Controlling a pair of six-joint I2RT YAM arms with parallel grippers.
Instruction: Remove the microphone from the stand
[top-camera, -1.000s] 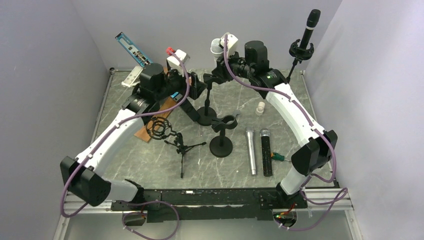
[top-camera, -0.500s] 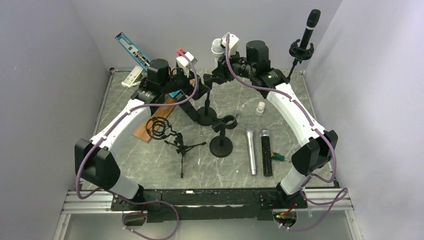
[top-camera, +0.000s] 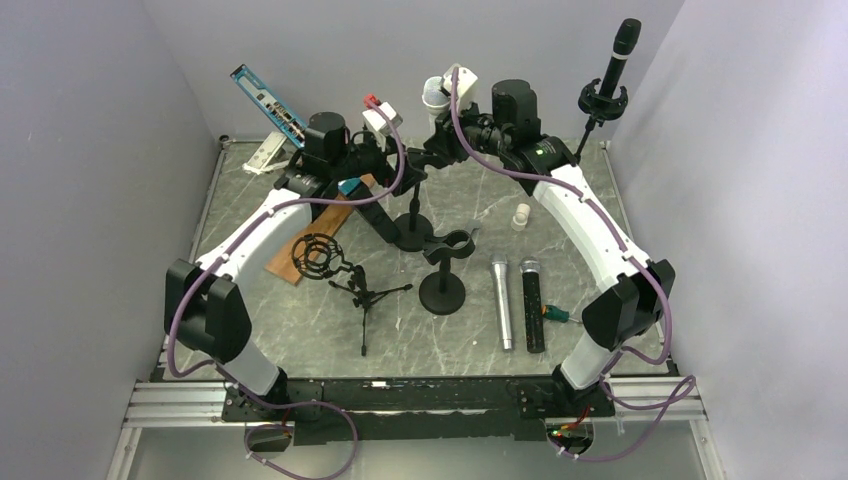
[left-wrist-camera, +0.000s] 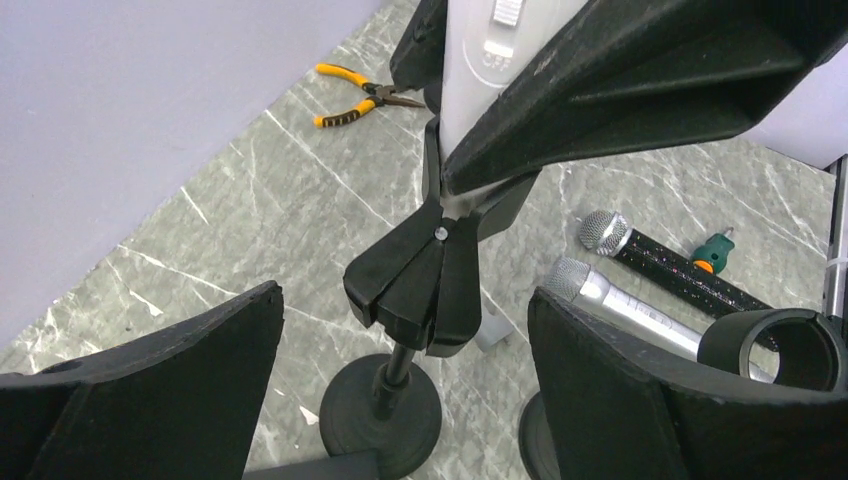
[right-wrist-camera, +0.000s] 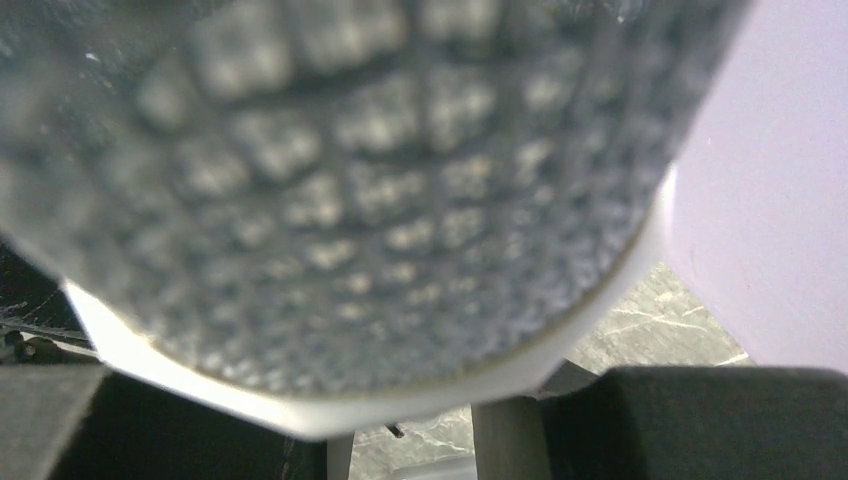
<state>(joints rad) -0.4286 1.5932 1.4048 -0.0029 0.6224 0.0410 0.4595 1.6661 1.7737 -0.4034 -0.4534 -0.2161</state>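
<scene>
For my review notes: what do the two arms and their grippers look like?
The left arm and right arm have white shells, black joint housings and a purple cable running along each. The right arm shows a green light. Each wrist carries a white camera box; the left gripper has broad matte-black fingers.

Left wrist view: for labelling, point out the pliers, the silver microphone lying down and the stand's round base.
pliers (left-wrist-camera: 377, 93): left wrist view, the joint.
silver microphone (left-wrist-camera: 640, 311): left wrist view, its handle.
round base (left-wrist-camera: 350, 412): left wrist view, its top.
</scene>
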